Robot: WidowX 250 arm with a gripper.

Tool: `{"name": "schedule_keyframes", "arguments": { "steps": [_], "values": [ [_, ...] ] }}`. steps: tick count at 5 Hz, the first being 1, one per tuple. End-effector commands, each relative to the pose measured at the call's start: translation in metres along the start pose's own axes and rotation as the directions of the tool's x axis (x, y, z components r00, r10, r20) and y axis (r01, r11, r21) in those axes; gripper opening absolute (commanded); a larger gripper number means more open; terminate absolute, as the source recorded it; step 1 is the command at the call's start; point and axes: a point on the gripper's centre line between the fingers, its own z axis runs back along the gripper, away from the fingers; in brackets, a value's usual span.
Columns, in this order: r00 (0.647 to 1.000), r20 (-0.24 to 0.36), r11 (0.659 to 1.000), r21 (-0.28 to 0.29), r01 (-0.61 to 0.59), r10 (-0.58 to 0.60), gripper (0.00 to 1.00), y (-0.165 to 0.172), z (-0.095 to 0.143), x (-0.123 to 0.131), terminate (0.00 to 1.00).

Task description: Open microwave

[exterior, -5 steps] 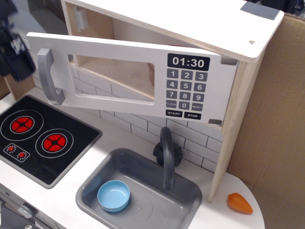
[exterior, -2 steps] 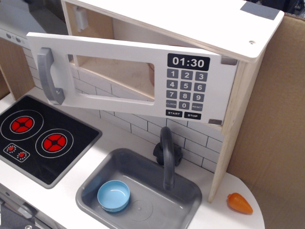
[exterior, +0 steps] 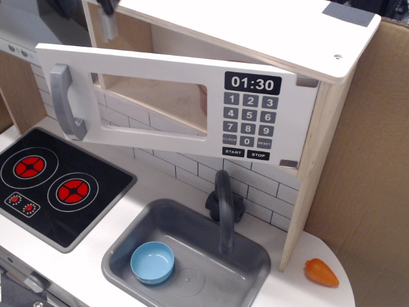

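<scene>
The white wooden microwave (exterior: 255, 38) sits at the top of the toy kitchen. Its door (exterior: 172, 102) stands swung out from the left side, hinged at the right, and the wooden inside shows behind it. The door carries a grey bar handle (exterior: 64, 102) at its left end, a clear window, a black clock display (exterior: 252, 83) reading 01:30 and a grey keypad (exterior: 249, 118). Only dark bits of my gripper (exterior: 107, 6) show at the top edge, above the door's left end and apart from the handle. I cannot see how its jaws stand.
A black hob with two red burners (exterior: 51, 182) lies at the lower left. A grey sink (exterior: 236, 256) with a dark tap (exterior: 223, 204) holds a blue bowl (exterior: 152, 262). An orange toy carrot (exterior: 321, 272) lies at the right. Cardboard stands behind on the right.
My gripper left the spot by the door handle at the left edge and went up; only bits now show at the top edge. The door has stayed open at the same angle.
</scene>
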Motion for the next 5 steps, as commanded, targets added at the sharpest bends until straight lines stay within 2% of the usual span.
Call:
{"name": "schedule_keyframes", "arguments": {
  "steps": [1,2,3,5],
  "values": [
    [0.998,0.032,0.998,0.024,0.060,-0.061,1.00,0.019,0.009,-0.012,0.00],
    [0.997,0.012,0.996,0.052,0.073,-0.074,1.00,0.019,-0.001,-0.025,0.00],
    [0.991,-0.078,0.988,0.107,0.116,-0.108,1.00,0.005,-0.017,-0.044,0.00],
    [0.965,-0.203,0.978,0.093,0.189,-0.168,1.00,-0.050,-0.024,-0.064,0.00]
  ]
}}
